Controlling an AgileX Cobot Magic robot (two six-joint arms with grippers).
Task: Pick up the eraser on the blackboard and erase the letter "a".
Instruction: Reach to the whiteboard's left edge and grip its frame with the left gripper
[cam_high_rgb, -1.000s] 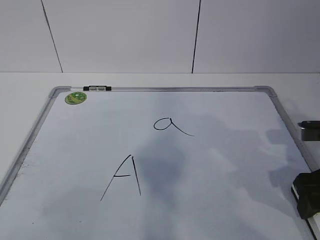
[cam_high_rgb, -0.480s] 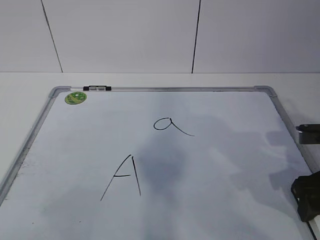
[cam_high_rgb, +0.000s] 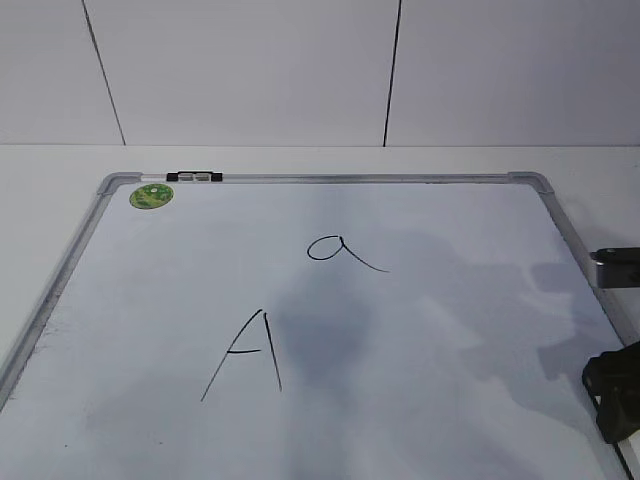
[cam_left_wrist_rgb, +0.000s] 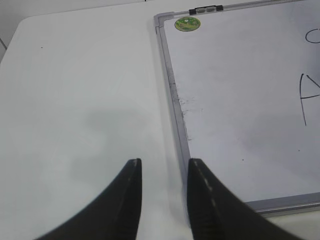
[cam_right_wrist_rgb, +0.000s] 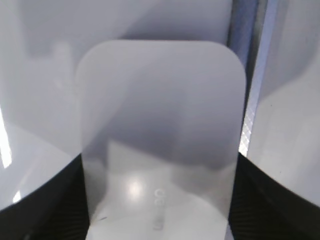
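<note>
The blackboard (cam_high_rgb: 450, 330) lies flat on the white table. The small cursive letter "a" (cam_high_rgb: 340, 250) is drawn near its middle. The eraser (cam_right_wrist_rgb: 160, 110) fills the right wrist view, white top up with faint grey lettering, by the board's right frame. My right gripper (cam_right_wrist_rgb: 160, 167) has a black finger pressed on each side of it; in the exterior view it (cam_high_rgb: 612, 395) sits at the board's right edge. My left gripper (cam_left_wrist_rgb: 163, 167) is open and empty over the table, just left of the board (cam_left_wrist_rgb: 240, 90).
A larger capital "A" (cam_high_rgb: 248, 352) is drawn in front and to the left of the small "a". A round green sticker (cam_high_rgb: 151, 196) sits in the far left corner. A small black clip (cam_high_rgb: 195, 177) sits on the far frame.
The dark parts of my right gripper at the board's right edge have shifted slightly downward in the exterior view. The board and letters are unchanged.
</note>
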